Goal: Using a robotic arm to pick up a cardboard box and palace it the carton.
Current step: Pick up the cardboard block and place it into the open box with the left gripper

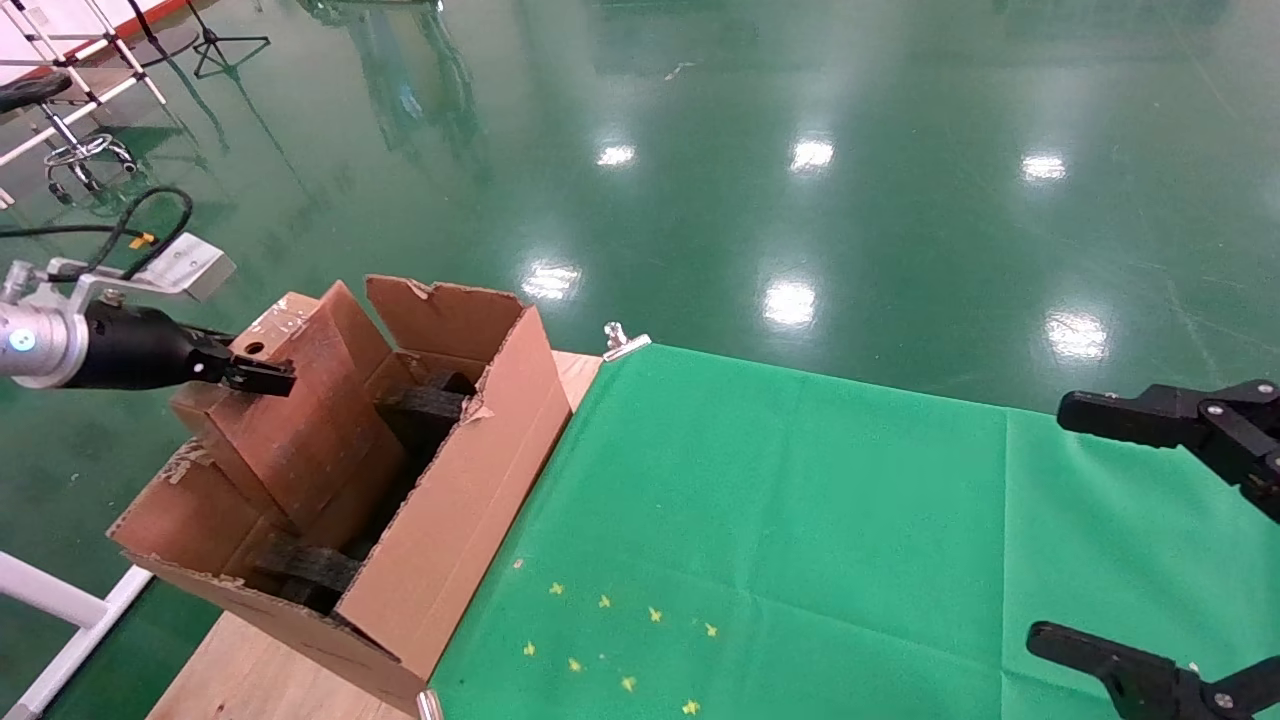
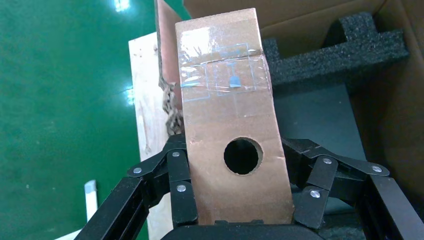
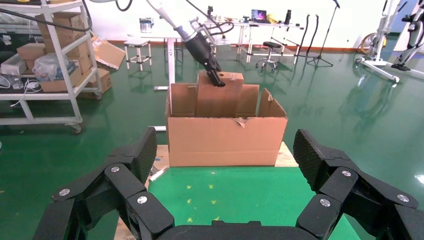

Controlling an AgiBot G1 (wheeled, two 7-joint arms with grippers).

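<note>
The cardboard box (image 1: 300, 420) is a slim, scuffed reddish-brown thing with taped ends and a round hole (image 2: 243, 156) in its narrow edge. It's standing tilted, lower part down inside the carton (image 1: 455, 520), a big light-brown corrugated one with ragged flaps, open on the table's left end.

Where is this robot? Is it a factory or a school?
Probably a robot lab or workshop. It has a shiny green floor, a metal shelf of boxes, and desks with gear by the far wall. The left gripper holds the cardboard box in the carton.
</note>
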